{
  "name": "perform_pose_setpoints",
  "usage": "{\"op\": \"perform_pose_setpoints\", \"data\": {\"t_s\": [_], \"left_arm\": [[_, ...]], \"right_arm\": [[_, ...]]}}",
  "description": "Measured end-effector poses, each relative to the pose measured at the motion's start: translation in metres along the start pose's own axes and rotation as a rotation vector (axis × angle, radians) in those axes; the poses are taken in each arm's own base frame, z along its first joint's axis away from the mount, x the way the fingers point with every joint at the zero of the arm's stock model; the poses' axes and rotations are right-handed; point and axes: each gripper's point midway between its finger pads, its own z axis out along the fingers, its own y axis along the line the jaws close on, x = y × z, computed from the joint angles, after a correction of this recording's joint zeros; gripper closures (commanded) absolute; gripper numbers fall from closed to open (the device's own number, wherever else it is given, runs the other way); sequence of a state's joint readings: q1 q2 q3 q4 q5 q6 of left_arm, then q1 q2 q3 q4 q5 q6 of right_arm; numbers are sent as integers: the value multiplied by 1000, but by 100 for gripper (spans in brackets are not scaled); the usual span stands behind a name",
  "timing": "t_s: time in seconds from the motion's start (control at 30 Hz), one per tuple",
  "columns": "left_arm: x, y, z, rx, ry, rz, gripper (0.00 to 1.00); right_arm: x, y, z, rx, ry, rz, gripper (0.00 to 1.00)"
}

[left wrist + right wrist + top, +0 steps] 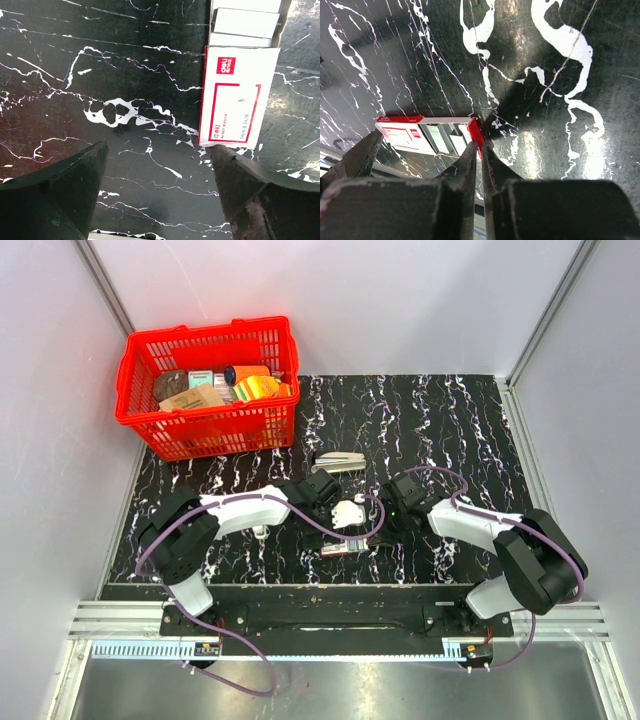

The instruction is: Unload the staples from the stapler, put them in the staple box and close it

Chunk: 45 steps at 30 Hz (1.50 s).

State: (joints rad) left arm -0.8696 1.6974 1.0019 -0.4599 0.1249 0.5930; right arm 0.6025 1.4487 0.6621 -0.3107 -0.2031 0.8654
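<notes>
The stapler (338, 462) lies flat on the surface (450, 430), near the middle and just to the right of the red basket's front corner. Nothing touches it. There is lots of bare room to its right, all the way to the far edge.

The left gripper (159, 147) is wide open and holds nothing. A little box (235, 95) (red and white, with its far end open) lies right by the tip of one finger (260, 195).

The right gripper (480, 145) is almost closed, with only a thin slit showing. Its tips sit at the box's red end. I cannot tell if they pinch it. The box is close to the surface's near edge.
</notes>
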Motion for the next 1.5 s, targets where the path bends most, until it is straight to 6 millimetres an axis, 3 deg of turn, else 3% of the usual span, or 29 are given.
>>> {"op": "perform_pose_setpoints", "data": {"t_s": [0.37,0.67,1.13,1.4,1.5], "left_arm": [[-4,1,2,2,-8,-17,11],[-10,4,5,1,-13,-23,12],[-14,7,8,11,-3,-26,12],[-14,8,9,30,13,-39,12],[-13,9,9,30,13,-43,11]], "right_arm": [[-1,8,0,-31,-4,6,87],[14,22,3,-70,36,-17,86],[14,36,5,-142,48,-33,73],[15,37,10,-177,61,-67,71],[15,37,10,-176,60,-76,65]]}}
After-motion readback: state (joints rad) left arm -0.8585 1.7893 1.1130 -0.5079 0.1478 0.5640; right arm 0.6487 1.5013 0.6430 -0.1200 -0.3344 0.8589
